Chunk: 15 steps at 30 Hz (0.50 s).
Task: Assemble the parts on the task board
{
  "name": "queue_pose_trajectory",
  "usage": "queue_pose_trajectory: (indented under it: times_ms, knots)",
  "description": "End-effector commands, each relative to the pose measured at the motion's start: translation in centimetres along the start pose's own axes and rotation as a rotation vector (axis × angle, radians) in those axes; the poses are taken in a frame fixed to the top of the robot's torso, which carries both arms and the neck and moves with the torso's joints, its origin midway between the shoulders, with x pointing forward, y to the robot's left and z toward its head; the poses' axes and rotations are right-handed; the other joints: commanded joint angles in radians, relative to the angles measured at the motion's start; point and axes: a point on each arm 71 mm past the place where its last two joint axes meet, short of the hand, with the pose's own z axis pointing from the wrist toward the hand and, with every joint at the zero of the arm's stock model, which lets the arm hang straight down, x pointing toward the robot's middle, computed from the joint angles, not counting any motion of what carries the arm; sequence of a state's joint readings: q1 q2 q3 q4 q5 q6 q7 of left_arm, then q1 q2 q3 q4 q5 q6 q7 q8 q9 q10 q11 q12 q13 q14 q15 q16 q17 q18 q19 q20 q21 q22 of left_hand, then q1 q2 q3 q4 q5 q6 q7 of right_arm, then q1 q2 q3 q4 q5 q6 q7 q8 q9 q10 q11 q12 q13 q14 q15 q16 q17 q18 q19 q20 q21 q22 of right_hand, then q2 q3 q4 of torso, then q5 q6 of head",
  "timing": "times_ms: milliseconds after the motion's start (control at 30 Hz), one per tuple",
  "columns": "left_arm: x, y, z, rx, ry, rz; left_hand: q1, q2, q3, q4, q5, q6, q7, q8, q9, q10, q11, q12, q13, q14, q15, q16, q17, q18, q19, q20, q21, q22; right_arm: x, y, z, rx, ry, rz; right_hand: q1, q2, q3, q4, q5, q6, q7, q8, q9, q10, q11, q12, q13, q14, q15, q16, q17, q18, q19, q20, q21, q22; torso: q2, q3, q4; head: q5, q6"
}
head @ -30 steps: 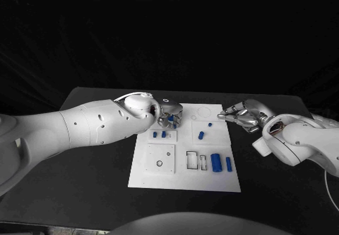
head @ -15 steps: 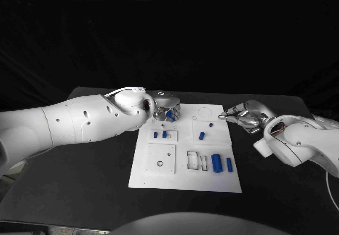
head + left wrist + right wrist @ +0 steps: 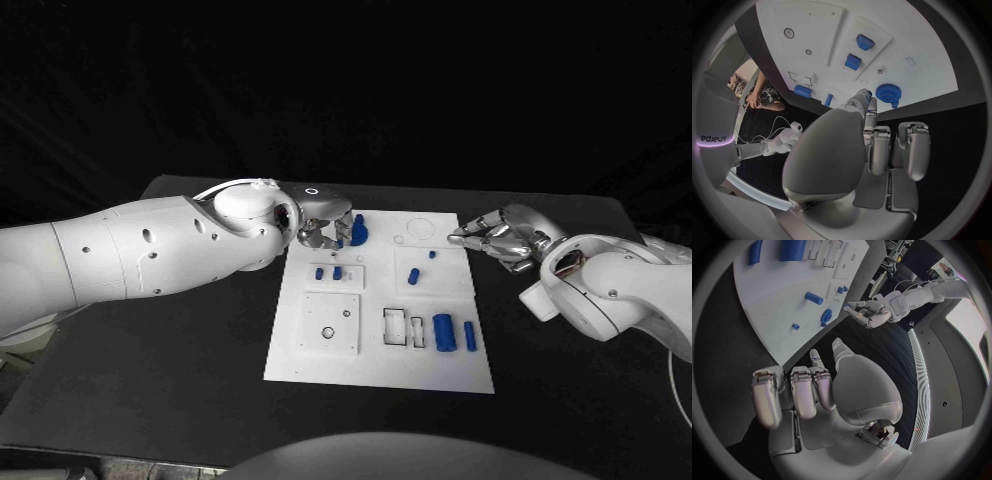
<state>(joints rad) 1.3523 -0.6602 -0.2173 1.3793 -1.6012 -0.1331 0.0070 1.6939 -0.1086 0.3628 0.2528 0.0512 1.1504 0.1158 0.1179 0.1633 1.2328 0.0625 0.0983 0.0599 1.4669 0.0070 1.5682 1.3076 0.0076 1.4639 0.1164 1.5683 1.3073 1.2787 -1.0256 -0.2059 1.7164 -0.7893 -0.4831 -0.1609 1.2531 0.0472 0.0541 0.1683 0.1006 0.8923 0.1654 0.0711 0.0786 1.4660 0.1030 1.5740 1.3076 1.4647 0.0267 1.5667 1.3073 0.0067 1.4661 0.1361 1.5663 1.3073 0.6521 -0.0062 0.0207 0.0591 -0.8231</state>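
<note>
While the task board (image 3: pixel 378 360) lies in the middle of the black table (image 3: pixel 173 370), several blue parts are carried on it. A round, toothed blue part (image 3: pixel 358 229) is seen at the board's far edge, near its far left corner, and in the left wrist view (image 3: pixel 887 93) it is shown lying on the board just beyond the fingertips (image 3: pixel 862 100), though contact cannot be told. Two small blue blocks (image 3: pixel 329 272) are set side by side on a raised plate in front of it toward the left edge. A short blue peg (image 3: pixel 413 276) and a tiny blue stud (image 3: pixel 431 254) are placed further toward the right edge. Two blue cylinders (image 3: pixel 453 334) are laid side by side near the board's near right corner, beside open rectangular slots (image 3: pixel 394 326).

The left hand (image 3: pixel 320 228) is held over the board's far left corner, its fingers curled inward and narrow, and nothing is seen gripped in it. The right hand (image 3: pixel 495 236) is kept off the board's far right corner, above the table, with its fingers curled in and nothing held.
</note>
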Motion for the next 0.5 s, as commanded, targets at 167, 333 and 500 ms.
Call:
queue_pose_trajectory:
  times_ms: [167,333,500]
  knots:
    - [0.1,0.8,0.2,-0.043,0.010,0.004,-0.005,0.008,0.002,0.010,0.004,0.002,0.004,-0.008,-0.002,0.004,0.004,-0.008,0.002,0.104,0.008,0.003,0.263,-0.008,0.107,0.003,0.002,0.263,0.2,0.0,0.0,-0.005,0.016,-0.005,-0.003,0.010,-0.002,0.006,0.002,0.005,-0.003,0.000,0.001,0.105,-0.005,-0.003,0.263,0.106,0.001,0.004,0.263,-0.007,0.105,0.003,0.004,0.264,0.000,-0.0004,-0.0021,0.003,0.002]
    - [0.3,1.2,0.3,-0.056,0.015,0.005,-0.004,0.008,0.002,0.011,0.004,0.001,0.004,-0.009,-0.003,0.003,0.004,-0.010,0.001,0.104,0.009,0.003,0.263,-0.008,0.107,0.003,0.002,0.263,0.2,0.0,0.0,-0.005,0.016,-0.005,-0.003,0.011,-0.003,0.007,0.002,0.006,-0.003,0.000,0.001,0.105,-0.006,-0.003,0.263,0.106,0.000,0.004,0.263,-0.007,0.105,0.002,0.004,0.264,0.001,0.0000,-0.0019,0.001,0.001]
    - [0.6,1.6,0.3,-0.067,0.023,0.004,-0.004,0.008,0.003,0.013,0.004,0.000,0.005,-0.011,-0.003,0.002,0.005,-0.013,0.001,0.104,0.009,0.003,0.263,-0.008,0.107,0.003,0.002,0.263,0.2,0.0,-0.1,-0.005,0.016,-0.005,-0.003,0.011,-0.003,0.007,0.002,0.006,-0.003,0.000,0.001,0.105,-0.006,-0.003,0.263,0.106,0.000,0.004,0.263,-0.007,0.105,0.002,0.004,0.264,0.001,0.0002,-0.0015,0.000,-0.001]
